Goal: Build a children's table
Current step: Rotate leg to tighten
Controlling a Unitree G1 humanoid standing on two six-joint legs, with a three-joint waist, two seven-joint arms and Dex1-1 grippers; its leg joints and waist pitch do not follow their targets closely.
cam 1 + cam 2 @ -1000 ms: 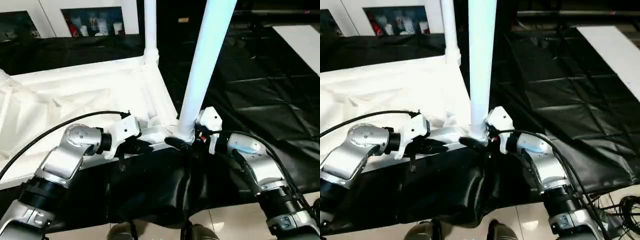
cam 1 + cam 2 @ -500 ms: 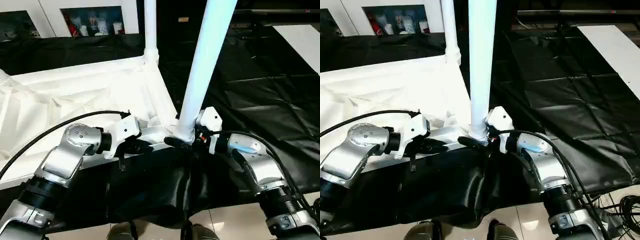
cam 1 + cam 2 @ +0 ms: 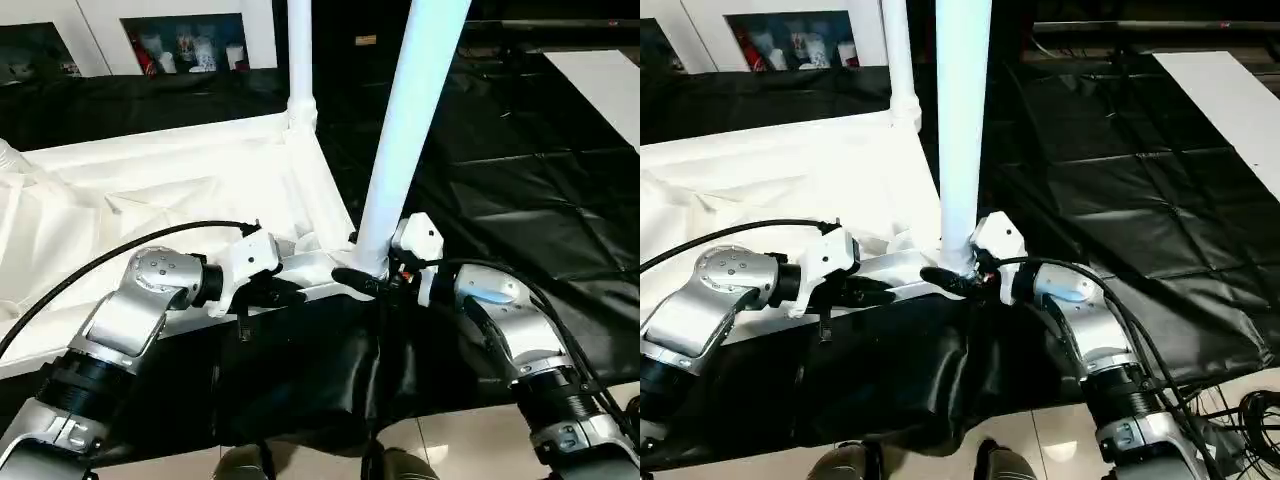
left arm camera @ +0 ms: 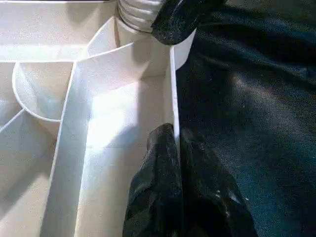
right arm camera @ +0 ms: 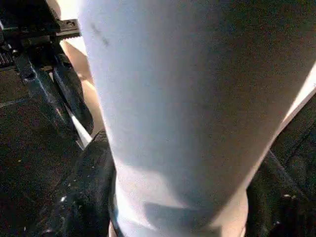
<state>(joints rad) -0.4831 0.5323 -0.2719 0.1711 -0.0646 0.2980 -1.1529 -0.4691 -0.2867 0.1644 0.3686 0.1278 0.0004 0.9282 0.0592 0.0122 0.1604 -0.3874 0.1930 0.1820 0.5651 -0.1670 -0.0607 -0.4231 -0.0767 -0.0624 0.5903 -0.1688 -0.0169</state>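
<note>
The children's table top (image 3: 150,190) lies upside down, ribbed underside up. One white leg (image 3: 300,50) stands in its far right corner socket. A second leg (image 3: 405,150) rises from the near right corner socket, leaning a little to the right. My right gripper (image 3: 365,283) is shut on the base of this near leg (image 5: 173,98), one black finger (image 5: 84,197) pressed to each side. My left gripper (image 3: 275,293) is shut on the top's thin near rim (image 4: 173,98), just left of that corner; the pinch (image 4: 177,136) shows in the left wrist view.
The top rests on a large black-sheeted table (image 3: 520,170) that stretches away to the right. A white glass-door cabinet (image 3: 180,40) stands at the back and a white panel (image 3: 600,80) at the far right. Tiled floor (image 3: 470,440) lies beyond the near edge.
My right gripper's fingers have drawn in around the base of the near leg. The left gripper and the table top have stayed put.
</note>
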